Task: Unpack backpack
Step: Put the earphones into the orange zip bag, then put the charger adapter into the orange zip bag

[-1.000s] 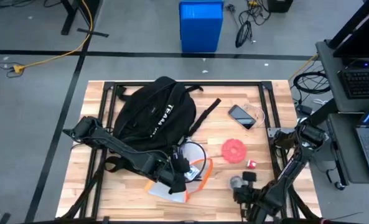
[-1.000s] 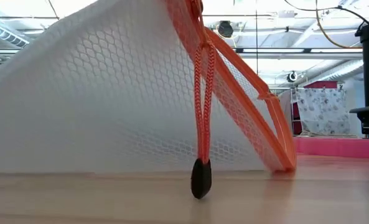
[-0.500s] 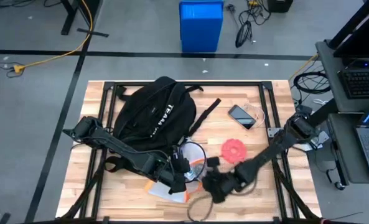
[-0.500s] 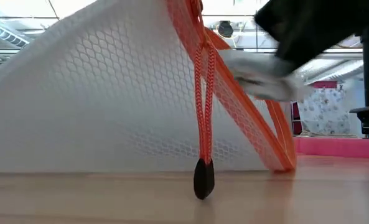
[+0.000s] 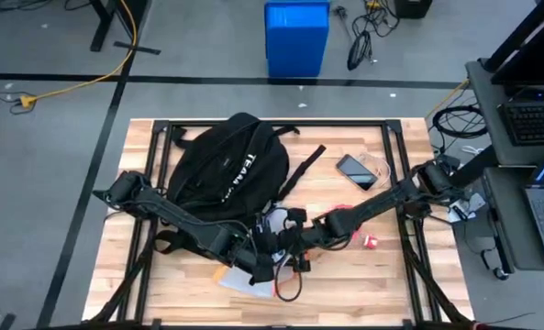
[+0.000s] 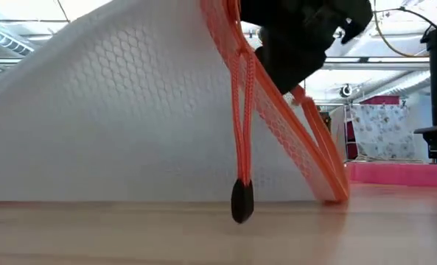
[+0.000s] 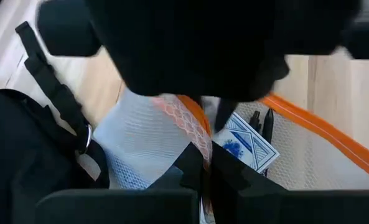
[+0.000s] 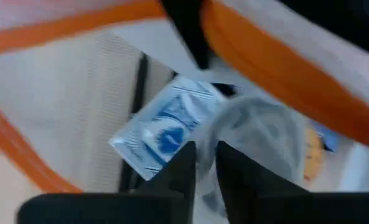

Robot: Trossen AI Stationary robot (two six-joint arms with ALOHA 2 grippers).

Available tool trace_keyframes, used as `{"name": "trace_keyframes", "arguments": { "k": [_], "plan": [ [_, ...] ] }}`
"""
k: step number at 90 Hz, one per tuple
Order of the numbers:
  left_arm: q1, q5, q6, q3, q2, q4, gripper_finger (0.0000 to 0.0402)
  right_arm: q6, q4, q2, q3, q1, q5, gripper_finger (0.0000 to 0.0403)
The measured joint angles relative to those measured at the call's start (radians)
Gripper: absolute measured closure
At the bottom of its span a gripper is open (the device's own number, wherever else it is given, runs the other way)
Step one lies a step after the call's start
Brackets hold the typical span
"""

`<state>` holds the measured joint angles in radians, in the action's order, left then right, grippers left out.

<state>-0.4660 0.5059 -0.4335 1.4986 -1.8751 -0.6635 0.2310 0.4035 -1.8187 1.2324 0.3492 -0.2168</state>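
The black backpack [image 5: 226,170] lies at the table's far left, resting on its back. In front of it a white mesh pouch with orange trim [image 5: 253,275] is held up at one edge by my left gripper [image 5: 264,264], which is shut on it. The pouch's zip cord [image 6: 240,147] hangs down, its black end just clear of the table. My right gripper [image 5: 294,240] is at the pouch's mouth, shut on a pale grey thing [image 8: 259,137]; a dark cord loop [image 5: 287,284] lies below it. A blue-and-white packet [image 8: 165,134] and dark pens [image 7: 262,121] lie in the pouch. My left gripper pinches the pouch's orange-trimmed edge [image 7: 196,134] between its two fingers. That edge is raised while the pouch's lower side rests on the table. My right gripper has the pale grey thing's edge [image 8: 210,146] between its nearly closed fingers, above the pouch's open mouth; the rest of the hold is blurred.
A dark phone [image 5: 356,171] lies at the far right, with a small red thing [image 5: 371,241] nearer the right arm. The backpack's black straps [image 5: 304,170] trail toward the table's middle. A black metal frame [image 5: 400,165] rims the table.
My right gripper has swept from the near right corner toward the table's left and a little toward the far edge, up to the pouch's mouth, bringing the pale grey thing along. The pouch stays raised in my left gripper.
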Motion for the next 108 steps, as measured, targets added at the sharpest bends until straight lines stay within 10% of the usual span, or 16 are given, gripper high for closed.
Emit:
{"name": "trace_keyframes", "arguments": {
  "k": [43,69,93,108],
  "plan": [
    [0.0,-0.001,0.001,0.0,0.0,0.007,0.0402,-0.012,0.029,0.078,0.0,0.094,-0.007,0.023],
    [0.0,-0.002,0.001,0.0,0.0,0.005,0.0402,0.115,0.182,0.232,0.0,0.178,-0.073,0.0236],
    [0.0,-0.002,0.0,0.0,0.0,0.004,0.0402,0.558,0.817,0.279,-0.003,0.22,-0.327,0.0251],
    [0.0,-0.002,0.001,0.0,0.0,0.004,0.0402,0.604,0.769,0.278,-0.056,0.234,-0.335,0.0259]
  ]
}}
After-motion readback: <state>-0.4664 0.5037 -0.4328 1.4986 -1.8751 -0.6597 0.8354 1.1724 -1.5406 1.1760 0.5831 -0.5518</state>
